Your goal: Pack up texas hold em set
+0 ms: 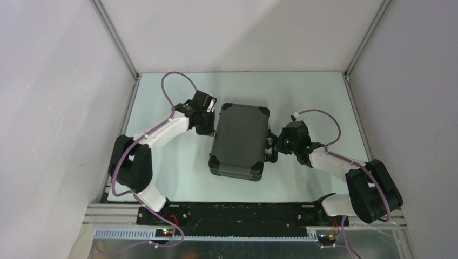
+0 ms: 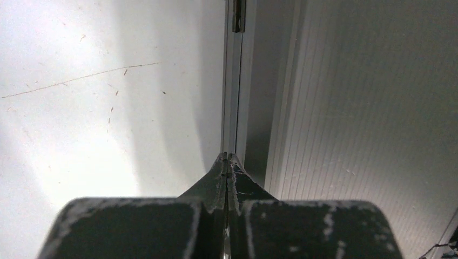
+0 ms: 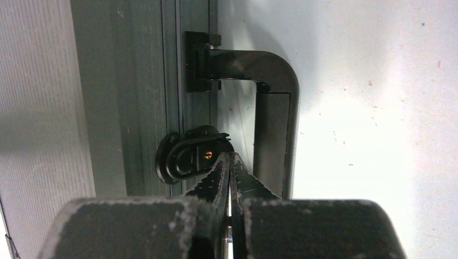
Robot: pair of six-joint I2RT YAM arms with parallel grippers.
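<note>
The texas hold em set's black hard case (image 1: 239,140) lies closed in the middle of the table; chips, cards and dice are hidden. My left gripper (image 1: 207,125) is shut with nothing in it, its tips (image 2: 228,157) at the seam along the case's left side (image 2: 372,108). My right gripper (image 1: 271,145) is also shut and holds nothing. Its tips (image 3: 229,156) sit right at a black latch (image 3: 189,154) on the case's right side, next to the black handle (image 3: 273,108).
The pale table (image 1: 302,91) is walled by grey panels with metal posts at the back corners (image 1: 135,75). Purple cables loop over both arms (image 1: 181,81). A black base rail (image 1: 237,213) runs along the near edge.
</note>
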